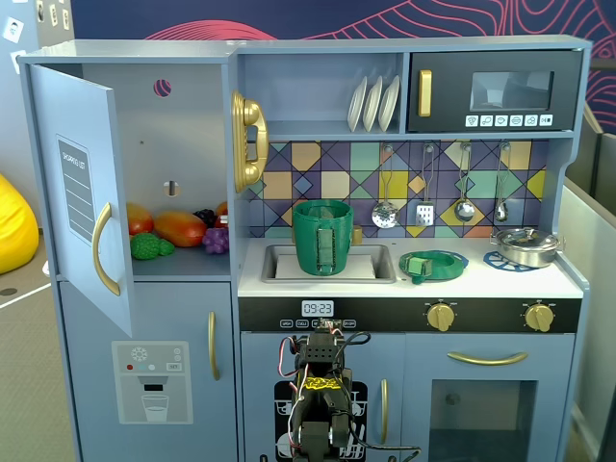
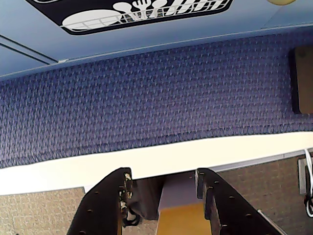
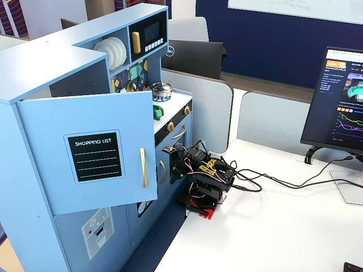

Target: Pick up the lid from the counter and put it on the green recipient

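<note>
The lid (image 1: 433, 264), a flat green disc with a boxy knob, lies on the counter (image 1: 510, 281) right of the sink. The green recipient (image 1: 322, 236) stands upright in the sink basin, uncovered. My arm (image 1: 322, 404) is folded low in front of the kitchen's lower doors, well below the counter and far from both. In the wrist view my gripper (image 2: 164, 174) is open with nothing between its black fingers (image 2: 105, 205), pointing at blue carpet and a white table edge. In a fixed view from the side, the lid (image 3: 157, 112) shows as a green patch; the fridge door hides the recipient.
A silver metal pot (image 1: 526, 246) sits on the right burner. The fridge door (image 1: 82, 192) stands open at the left, with toy fruit (image 1: 178, 229) on the shelf inside. Utensils (image 1: 423, 197) hang above the counter. A monitor (image 3: 340, 102) and cables (image 3: 283, 181) occupy the white table.
</note>
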`<state>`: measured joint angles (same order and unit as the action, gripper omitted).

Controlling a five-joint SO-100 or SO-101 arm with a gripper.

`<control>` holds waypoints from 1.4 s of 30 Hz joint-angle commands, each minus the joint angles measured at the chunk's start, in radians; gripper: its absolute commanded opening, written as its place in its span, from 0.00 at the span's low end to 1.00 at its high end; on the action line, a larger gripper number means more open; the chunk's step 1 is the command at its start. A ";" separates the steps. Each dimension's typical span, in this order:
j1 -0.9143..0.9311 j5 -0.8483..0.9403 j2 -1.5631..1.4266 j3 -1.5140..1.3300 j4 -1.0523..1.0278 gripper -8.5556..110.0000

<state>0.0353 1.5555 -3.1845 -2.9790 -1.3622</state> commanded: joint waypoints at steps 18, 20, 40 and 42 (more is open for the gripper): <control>0.094 -0.163 0.008 0.005 0.094 0.07; 0.120 -0.163 0.034 0.063 0.314 0.07; 0.591 0.046 0.526 0.644 1.348 0.41; 0.612 0.049 0.560 0.644 1.370 0.42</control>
<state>0.5906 1.5877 -2.6814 -2.4053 -0.0583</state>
